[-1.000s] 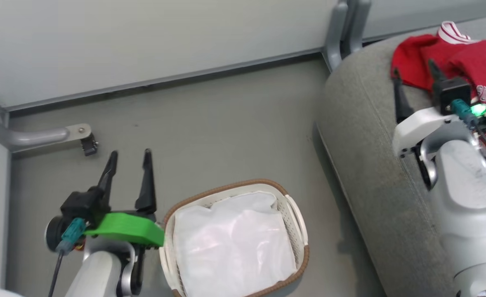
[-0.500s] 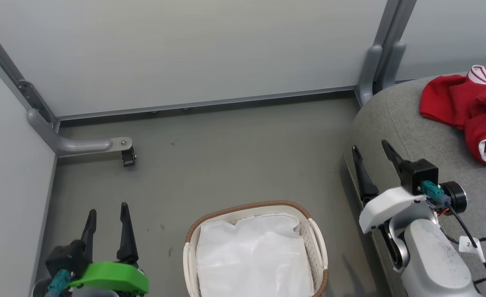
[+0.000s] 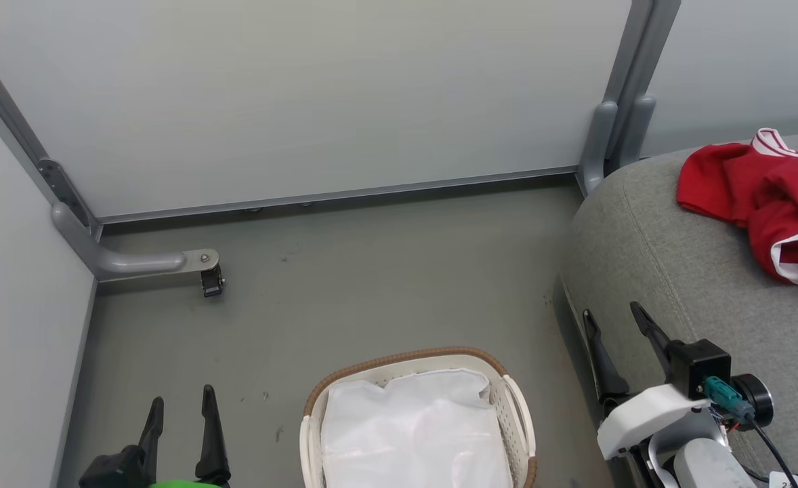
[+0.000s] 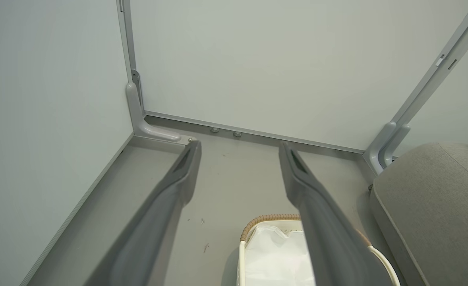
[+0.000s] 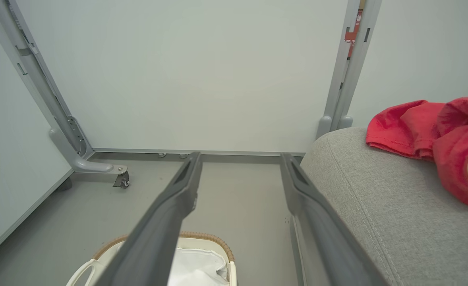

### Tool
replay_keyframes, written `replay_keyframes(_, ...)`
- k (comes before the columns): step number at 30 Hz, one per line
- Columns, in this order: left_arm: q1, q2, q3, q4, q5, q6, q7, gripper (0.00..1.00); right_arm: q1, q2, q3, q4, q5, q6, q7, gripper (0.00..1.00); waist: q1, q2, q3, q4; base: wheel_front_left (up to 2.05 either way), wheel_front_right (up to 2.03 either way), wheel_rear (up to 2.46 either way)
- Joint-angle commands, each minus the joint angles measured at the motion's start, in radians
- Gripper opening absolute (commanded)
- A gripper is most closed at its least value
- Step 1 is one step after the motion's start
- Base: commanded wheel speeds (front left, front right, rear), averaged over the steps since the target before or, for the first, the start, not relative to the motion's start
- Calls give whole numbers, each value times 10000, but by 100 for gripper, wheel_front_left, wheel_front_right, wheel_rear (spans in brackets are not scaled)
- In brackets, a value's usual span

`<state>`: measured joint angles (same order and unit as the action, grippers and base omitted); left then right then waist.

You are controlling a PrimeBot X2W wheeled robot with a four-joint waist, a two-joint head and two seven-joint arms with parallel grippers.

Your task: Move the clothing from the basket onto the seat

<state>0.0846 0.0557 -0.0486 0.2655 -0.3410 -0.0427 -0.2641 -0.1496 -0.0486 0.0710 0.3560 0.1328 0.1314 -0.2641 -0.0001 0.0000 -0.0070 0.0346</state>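
Head camera view looking down into a corner with pale wall panels (image 3: 345,95) and a grey floor (image 3: 372,271).

At the far left, a grey metal foot (image 3: 141,260) runs out from the corner, with a small black caster wheel (image 3: 212,283) under its end. At the lower left edge, the left gripper (image 3: 182,396) points up the frame over bare floor. Its two dark fingers stand apart with nothing between them.

At the bottom centre sits the basket (image 3: 406,357), oval, white and perforated, with a brown woven rim. Inside it lies a white liner sheet (image 3: 416,434); no red fabric shows in it.

Right of centre, a grey post (image 3: 619,115) rises where two panels meet. Below it, the grey woven seat (image 3: 677,271) takes up the right side. At the lower right, the right gripper (image 3: 611,310) points up the frame beside the seat's rounded edge, jaws spread wide and empty. At the upper right, the clothing (image 3: 744,183), crumpled red fabric with white trim and part of a white print, lies on the seat.

Left wrist view: the left gripper (image 4: 240,146) is spread wide above the floor, the basket (image 4: 271,217) at the bottom, the seat (image 4: 428,198) at right.

Right wrist view: the right gripper (image 5: 240,156) is spread wide, the basket (image 5: 208,235) at the lower left, and the clothing (image 5: 416,127) on the seat (image 5: 377,198) at right.
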Motion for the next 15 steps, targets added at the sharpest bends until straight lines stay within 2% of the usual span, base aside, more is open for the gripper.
replay_keyframes(1, 176, -9, 49, -39, 103, -20, -3, 100, 208, -37, -1, -86, 66, -15, -4, 100, 1, 0, -37, -45, 0, 0, 0)
replay_keyframes(15, 187, -52, 42, 15, 191, -94, -3, 100, 402, -38, 114, -65, 111, -15, -4, 100, 1, 0, -94, -61, 0, 0, 0)
